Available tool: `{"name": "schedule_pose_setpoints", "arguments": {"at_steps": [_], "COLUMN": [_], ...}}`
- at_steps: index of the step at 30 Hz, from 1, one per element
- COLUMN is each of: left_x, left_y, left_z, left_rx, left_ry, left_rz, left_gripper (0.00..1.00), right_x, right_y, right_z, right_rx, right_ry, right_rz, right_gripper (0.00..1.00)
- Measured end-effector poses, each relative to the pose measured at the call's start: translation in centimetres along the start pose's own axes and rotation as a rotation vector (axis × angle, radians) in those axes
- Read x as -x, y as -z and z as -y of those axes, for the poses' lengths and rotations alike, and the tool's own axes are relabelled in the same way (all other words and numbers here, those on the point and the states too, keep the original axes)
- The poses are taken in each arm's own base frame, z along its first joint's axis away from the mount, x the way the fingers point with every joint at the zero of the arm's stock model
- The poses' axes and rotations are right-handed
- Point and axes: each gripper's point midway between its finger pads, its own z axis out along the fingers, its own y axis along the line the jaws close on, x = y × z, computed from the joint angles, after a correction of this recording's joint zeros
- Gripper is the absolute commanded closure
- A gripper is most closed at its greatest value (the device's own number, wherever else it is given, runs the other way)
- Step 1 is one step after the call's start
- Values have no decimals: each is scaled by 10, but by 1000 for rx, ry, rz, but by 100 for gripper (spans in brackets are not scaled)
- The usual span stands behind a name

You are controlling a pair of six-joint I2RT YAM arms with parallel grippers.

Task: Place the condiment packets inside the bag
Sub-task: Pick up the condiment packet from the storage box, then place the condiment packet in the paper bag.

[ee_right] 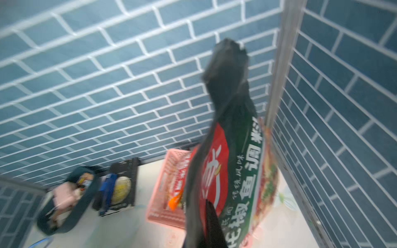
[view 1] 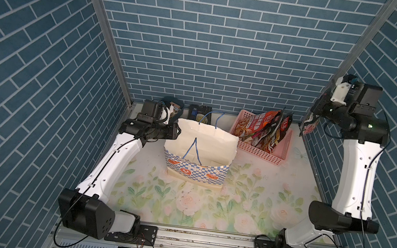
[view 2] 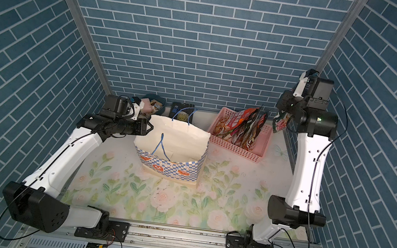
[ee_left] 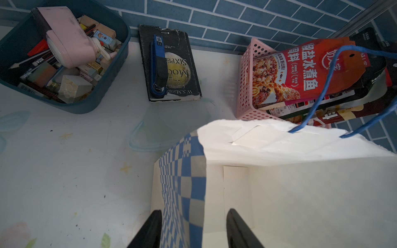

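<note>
Blue-brick walls (view 1: pixel 223 42), floral table (view 1: pixel 207 209). Packet (view 1: pixel 309 126) was clamped in right gripper (view 1: pixel 316 115), raised high, well apart from bag (view 1: pixel 203 141). Left gripper (ee_left: pixel 193 232) was parted astride bag rim, nothing gripped. Unheld bag could be tipped, or mouth missed, by dangling packet.

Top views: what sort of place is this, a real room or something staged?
Most likely a staged robot test booth, not a real room: brick-print wall panels framed by aluminium posts, a floral printed tabletop, and a left arm and right arm mounted on a metal rail along its front.
</note>
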Motion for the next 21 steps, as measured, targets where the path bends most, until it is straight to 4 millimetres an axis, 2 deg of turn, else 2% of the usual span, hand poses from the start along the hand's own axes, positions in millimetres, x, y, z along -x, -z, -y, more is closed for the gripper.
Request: {"name": "schedule_pose_setpoints", "arguments": {"at_steps": [3, 6, 8, 9, 12, 17, 21], "left_x": [1, 3, 3, 4, 5, 8, 8], "left_y": [0, 0, 0, 0, 1, 4, 5], "left_z": [0, 1, 1, 1, 1, 2, 2], "left_rx": [-1, -2, -3, -3, -1, -2, -3], "left_ry": [-1, 1, 1, 0, 0, 5, 7], "left_rz": [5, 10, 13, 15, 22, 37, 42], "left_gripper": [49, 50, 51, 51, 52, 56, 58], "right_x": [19, 27, 26, 21, 8, -11, -29], "right_y": [38, 66, 77, 82, 92, 105, 106], "right_z": [-62, -121, -154, -178, -225, -289, -318], "right_rx": [206, 422, 546, 630, 789, 974, 1041], "right_ry": [28, 36, 36, 36, 43, 69, 82], "right_rz": [95, 147, 154, 146, 118, 94, 62], "right_gripper": [100, 100, 100, 100, 100, 100, 100]}}
